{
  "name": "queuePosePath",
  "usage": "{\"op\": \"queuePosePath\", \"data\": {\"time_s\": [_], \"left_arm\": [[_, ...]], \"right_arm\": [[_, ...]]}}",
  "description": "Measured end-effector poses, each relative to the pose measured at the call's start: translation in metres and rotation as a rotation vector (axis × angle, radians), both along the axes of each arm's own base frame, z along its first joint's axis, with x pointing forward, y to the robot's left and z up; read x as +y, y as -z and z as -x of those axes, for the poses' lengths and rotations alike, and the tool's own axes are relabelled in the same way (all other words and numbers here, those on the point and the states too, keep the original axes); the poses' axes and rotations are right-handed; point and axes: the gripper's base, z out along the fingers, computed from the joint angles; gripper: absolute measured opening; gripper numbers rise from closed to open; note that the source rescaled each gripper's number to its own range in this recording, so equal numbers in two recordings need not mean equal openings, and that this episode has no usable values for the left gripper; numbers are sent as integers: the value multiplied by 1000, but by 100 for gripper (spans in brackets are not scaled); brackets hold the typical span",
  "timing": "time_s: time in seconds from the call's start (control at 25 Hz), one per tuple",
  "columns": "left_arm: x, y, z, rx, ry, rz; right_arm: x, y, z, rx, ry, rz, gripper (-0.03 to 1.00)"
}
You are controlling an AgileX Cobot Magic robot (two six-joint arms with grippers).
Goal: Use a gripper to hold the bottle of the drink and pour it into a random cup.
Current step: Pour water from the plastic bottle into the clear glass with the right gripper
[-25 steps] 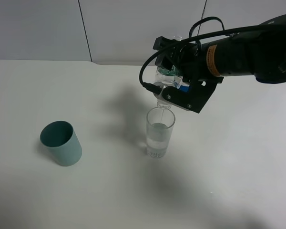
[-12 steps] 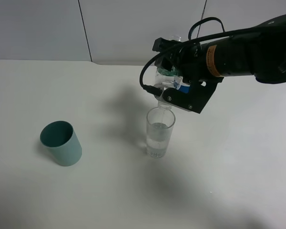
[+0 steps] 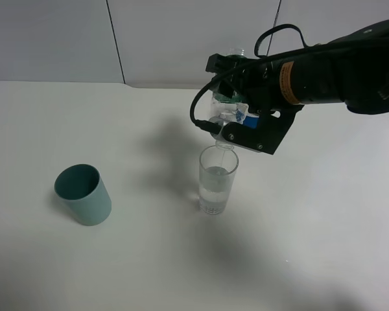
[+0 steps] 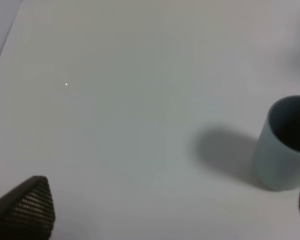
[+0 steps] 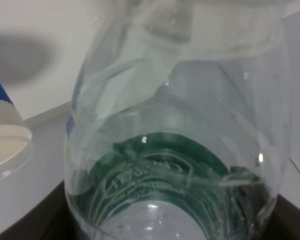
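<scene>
Just then my right pincer (image 3: 238, 118) was clamped tight across the bottle of the drink (image 3: 227, 103), the green label pinched between the jaws. Compared with a second before, I had rolled the wrist a touch further. The bottle's base stood higher and its neck pointed more steeply down, with the mouth just above the rim of the clear glass (image 3: 217, 184). The level in the glass had hardly risen, sitting somewhat over half. I judged the bottle nearly drained and the pour close to done. My left pincer (image 4: 165, 212) hung spread wide and empty near the teal cup (image 3: 84, 194), which stood well apart on the table (image 3: 136, 265).
</scene>
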Motion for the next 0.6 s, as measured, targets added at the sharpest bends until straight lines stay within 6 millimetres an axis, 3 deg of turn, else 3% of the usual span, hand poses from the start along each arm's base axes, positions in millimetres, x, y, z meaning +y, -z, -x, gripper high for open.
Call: {"op": "queuePosePath", "data": {"time_s": [0.6], "left_arm": [[0, 0, 0, 0, 0, 0]], "right_arm": [[2, 0, 1, -28, -29, 38, 0]]}}
